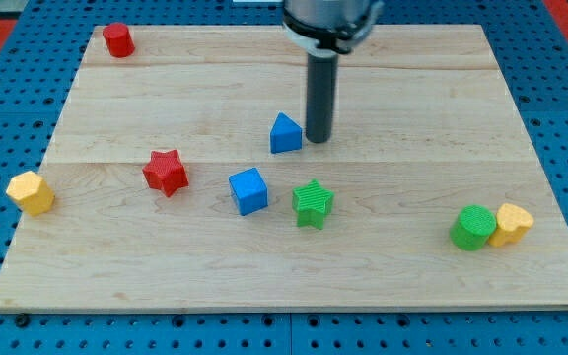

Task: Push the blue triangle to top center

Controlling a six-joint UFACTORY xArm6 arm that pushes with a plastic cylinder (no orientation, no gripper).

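Note:
The blue triangle [285, 134] lies near the middle of the wooden board [412, 108], a little above centre. My tip [319, 139] stands just to the right of it, close to or touching its right edge. The dark rod rises from there to the view's top.
A blue cube [248, 190] and a green star [313, 203] lie below the triangle. A red star [166, 173] is at the left, a red cylinder [117, 39] at the top left, a yellow block [31, 192] at the left edge. A green cylinder [473, 228] and a yellow block [512, 224] sit at the bottom right.

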